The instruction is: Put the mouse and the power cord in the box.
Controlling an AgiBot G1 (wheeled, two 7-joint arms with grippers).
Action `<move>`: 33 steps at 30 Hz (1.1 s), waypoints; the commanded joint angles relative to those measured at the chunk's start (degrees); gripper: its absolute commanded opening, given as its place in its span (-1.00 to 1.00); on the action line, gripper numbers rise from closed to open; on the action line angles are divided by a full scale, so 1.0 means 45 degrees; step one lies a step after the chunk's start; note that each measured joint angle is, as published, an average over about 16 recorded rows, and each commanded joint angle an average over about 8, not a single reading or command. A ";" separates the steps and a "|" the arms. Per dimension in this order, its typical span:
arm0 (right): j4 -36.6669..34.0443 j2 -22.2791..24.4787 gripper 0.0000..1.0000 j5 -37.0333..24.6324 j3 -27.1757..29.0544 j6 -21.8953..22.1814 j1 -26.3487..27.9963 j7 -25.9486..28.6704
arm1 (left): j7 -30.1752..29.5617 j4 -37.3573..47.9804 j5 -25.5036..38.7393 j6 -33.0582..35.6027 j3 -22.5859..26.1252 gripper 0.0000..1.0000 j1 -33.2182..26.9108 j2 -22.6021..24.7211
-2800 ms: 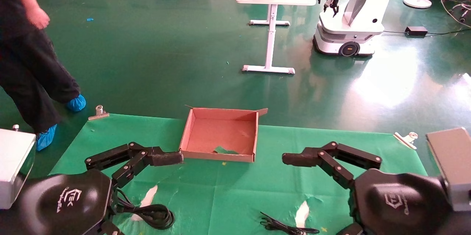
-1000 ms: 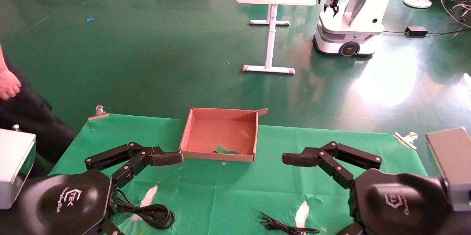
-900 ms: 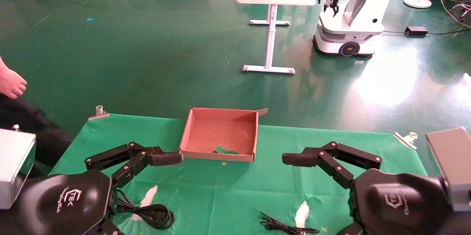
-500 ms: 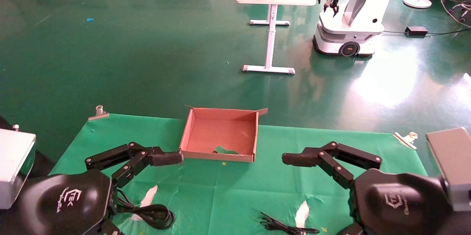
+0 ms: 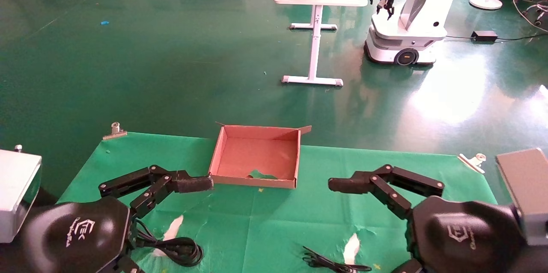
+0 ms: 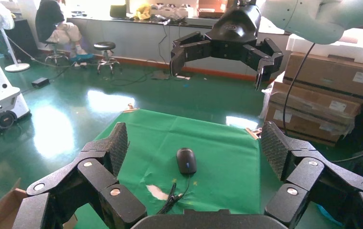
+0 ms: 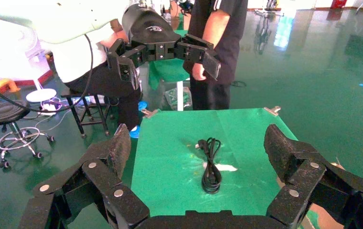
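At the far left of the head view, the person who was walking there a moment ago is no longer showing, though the right wrist view is still catching a person [image 7: 218,52] standing just past that end of the cloth [image 5: 265,221]. Nothing else is changing: both arms are holding their earlier poses and no item is moving. Judgement: the task is still waiting on its first pick, and any leftward swing is calling for care with someone that near. Left gripper [image 6: 195,140] is hovering above the cloth's left part with fingers spread wide apart, holding nothing. Cord [image 5: 180,249] is lying coiled on the cloth at the near left edge, partly under that arm, well apart from the box [image 5: 215,155]. Box is sitting at the cloth's far middle edge, between the two grippers and beyond them; it is holding nothing, with green cloth showing through a tear in its floor by the near wall. Mouse wire [image 5: 325,261] is lying bunched at the near edge, right of centre. Mouse [image 6: 186,161] is resting on the cloth's right part, seen only from the left wrist and hidden under the right arm in the head view. Right gripper [image 7: 198,138] is hovering above the right part, fingers likewise wide apart and empty.
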 commanded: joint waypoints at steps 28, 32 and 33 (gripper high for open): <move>-0.0136 -0.0014 1.00 -0.1803 -0.0481 0.0427 -0.0228 -0.0945 | -0.1452 0.1080 0.2311 -0.0025 0.1281 1.00 -0.0247 -0.0415; 0.0174 -0.0149 1.00 -0.3259 -0.0891 0.0842 -0.0039 -0.1422 | -0.2349 0.1367 0.3705 -0.0007 0.1850 1.00 -0.0758 -0.0837; 0.0300 -0.0183 1.00 -0.3665 -0.0997 0.0970 0.0036 -0.1537 | -0.2588 0.1380 0.4027 0.0015 0.1968 1.00 -0.0907 -0.0945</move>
